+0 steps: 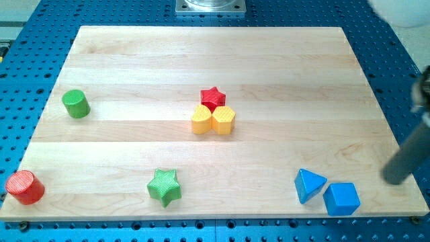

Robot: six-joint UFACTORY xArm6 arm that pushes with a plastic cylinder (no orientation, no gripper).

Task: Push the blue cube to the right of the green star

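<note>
You have no pincer to judge as wide, narrow or holding anything: your arm ends in a plain dark rod, and my tip (396, 180) rests near the wooden board's (201, 67) right edge, carrying nothing. The blue cube (342, 199) lies just to the view's lower left of my tip, not touching it, with the blue triangular block (308, 185) just off the cube's left side. Much farther left along the bottom you see the green star (164, 187), while the red star (213, 98), two yellow blocks (213, 120), green cylinder (76, 103) and red cylinder (25, 187) sit well away from my tip.
</note>
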